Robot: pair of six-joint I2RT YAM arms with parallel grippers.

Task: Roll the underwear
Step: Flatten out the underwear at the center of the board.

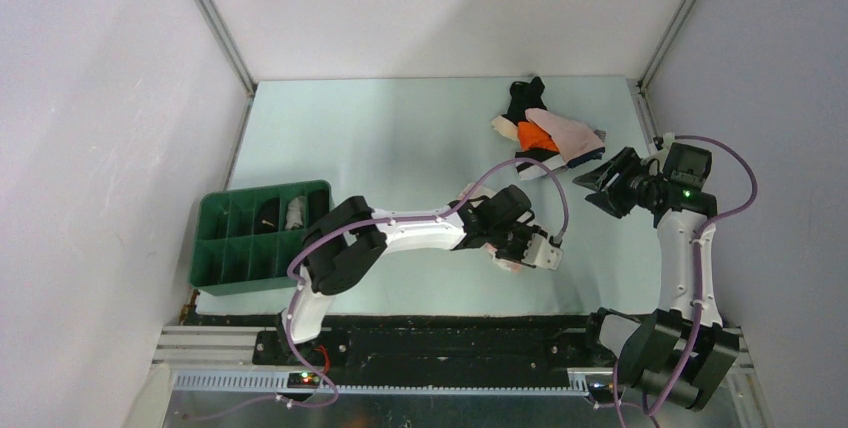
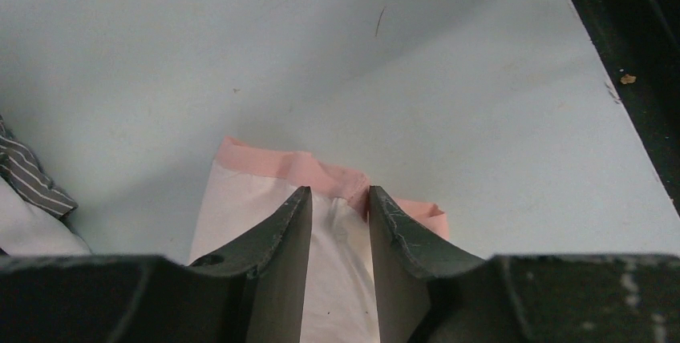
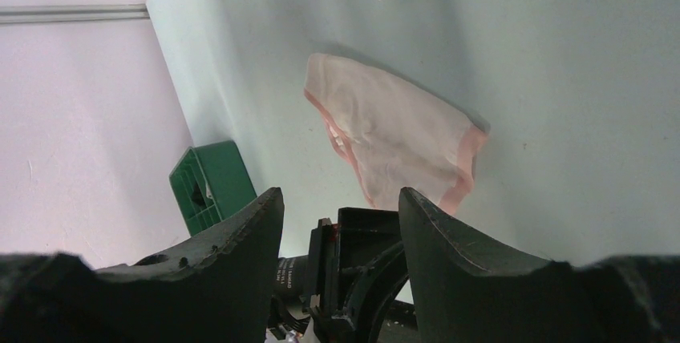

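Observation:
A pale pink underwear (image 2: 257, 199) with a deeper pink band lies on the table under my left gripper (image 2: 338, 195). The left jaws are closed to a narrow gap with the cloth bunched between them at the band. In the top view the left gripper (image 1: 507, 253) is at the table's middle right, with the pink cloth (image 1: 510, 267) just showing beneath it. The right wrist view shows the same underwear (image 3: 393, 139) spread flat. My right gripper (image 1: 598, 184) is open and empty, held above the table to the right (image 3: 341, 192). A pile of pink, orange, white and black underwear (image 1: 548, 134) lies at the back.
A green tray (image 1: 262, 238) with dividers stands at the left, with a dark roll (image 1: 268, 214) and a white roll (image 1: 295, 213) in its back compartments; it also shows in the right wrist view (image 3: 212, 183). A grey striped cloth (image 2: 28, 175) lies in the pile at the back. The table's black front edge (image 2: 633, 62) is near.

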